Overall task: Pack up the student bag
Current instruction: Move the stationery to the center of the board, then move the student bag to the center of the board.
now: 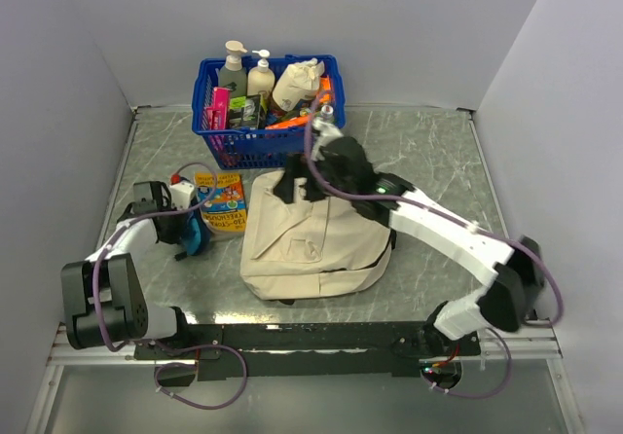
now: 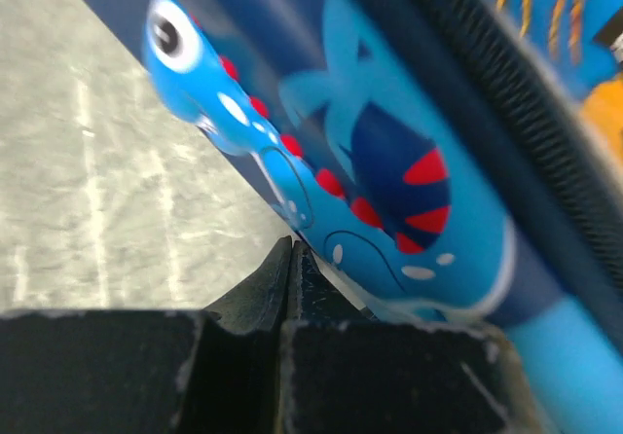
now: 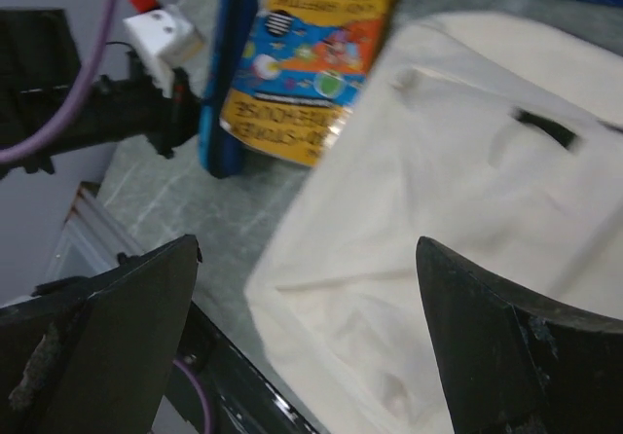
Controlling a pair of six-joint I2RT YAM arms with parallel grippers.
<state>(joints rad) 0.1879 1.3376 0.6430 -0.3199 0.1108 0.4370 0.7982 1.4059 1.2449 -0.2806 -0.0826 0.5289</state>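
The student bag [image 1: 311, 244] is a cream fabric backpack lying flat mid-table. In the right wrist view the student bag [image 3: 438, 210] fills the space below my right gripper [image 3: 307, 244], which hovers open and empty. From above, that right gripper [image 1: 298, 187] sits over the bag's upper left part. My left gripper [image 1: 187, 228] is shut, tips against a blue shark-print pencil case [image 1: 199, 233]. Up close, the left gripper [image 2: 292, 246] meets the pencil case [image 2: 389, 191] at its lower edge. Whether any of it is pinched is hidden.
A colourful book [image 1: 224, 201] lies flat between the pencil case and the bag; the right wrist view shows the book [image 3: 311, 64] beside the upright pencil case [image 3: 224, 74]. A blue plastic basket [image 1: 208, 98] with bottles and packets stands at the back. Grey walls enclose the table.
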